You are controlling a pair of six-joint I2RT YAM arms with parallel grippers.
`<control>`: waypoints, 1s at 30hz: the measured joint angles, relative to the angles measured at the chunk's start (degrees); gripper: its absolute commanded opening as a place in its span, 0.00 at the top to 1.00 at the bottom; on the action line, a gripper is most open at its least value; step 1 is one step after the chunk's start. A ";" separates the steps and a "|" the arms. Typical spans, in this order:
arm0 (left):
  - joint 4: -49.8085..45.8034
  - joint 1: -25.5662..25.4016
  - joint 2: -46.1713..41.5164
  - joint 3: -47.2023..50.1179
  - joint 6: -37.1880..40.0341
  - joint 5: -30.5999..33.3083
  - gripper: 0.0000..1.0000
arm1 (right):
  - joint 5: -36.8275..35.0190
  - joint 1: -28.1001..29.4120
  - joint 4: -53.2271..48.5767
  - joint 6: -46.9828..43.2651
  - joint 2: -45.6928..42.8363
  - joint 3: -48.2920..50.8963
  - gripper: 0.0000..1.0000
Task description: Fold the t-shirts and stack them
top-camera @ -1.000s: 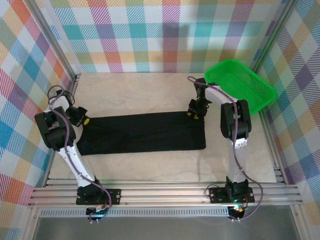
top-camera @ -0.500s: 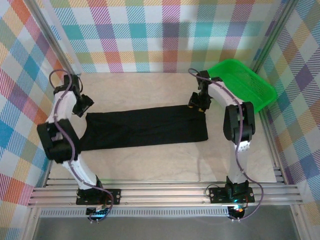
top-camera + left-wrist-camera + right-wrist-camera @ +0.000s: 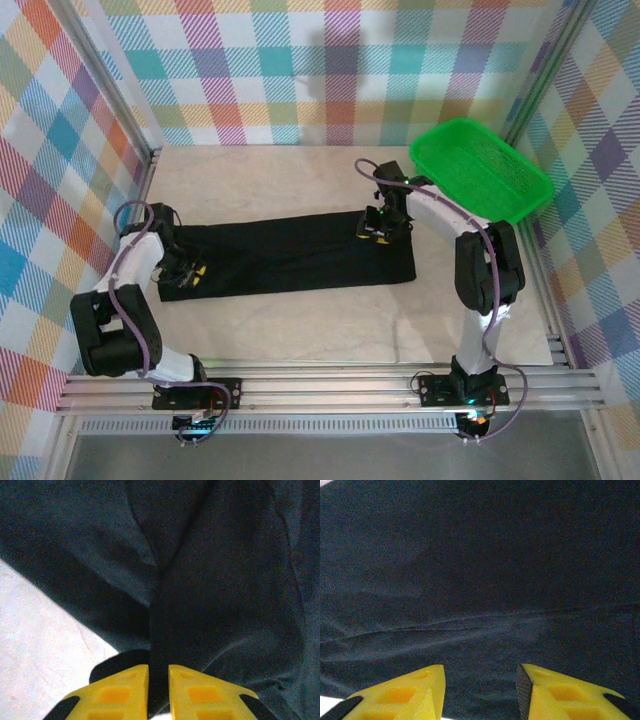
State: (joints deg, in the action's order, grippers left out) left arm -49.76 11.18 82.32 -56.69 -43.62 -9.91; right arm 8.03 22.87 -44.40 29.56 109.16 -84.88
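Item: black t-shirt (image 3: 290,255), folded to a long strip, flat on the table (image 3: 300,180). Left gripper (image 3: 159,672): jaws pinched on a cloth ridge at its left end. Right gripper (image 3: 480,672): jaws apart over the right end, empty. Advice: right catches all layers, then both lift level.

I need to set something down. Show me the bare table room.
Bare: the far table strip between the plaid back wall and the plain black short-sleeved t-shirt, and the near strip between it and the metal rail. Crowded: the shirt's ends, under the left gripper and right gripper, and by the green plastic mesh basket.
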 measured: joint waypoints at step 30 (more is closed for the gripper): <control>1.97 -3.50 16.31 -6.40 0.31 7.30 0.78 | -0.52 0.13 1.11 1.05 0.98 2.05 0.59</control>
State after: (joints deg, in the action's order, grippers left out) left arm -47.79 7.68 98.63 -63.09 -43.31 -2.61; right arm 7.51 23.00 -43.29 30.61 110.15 -82.83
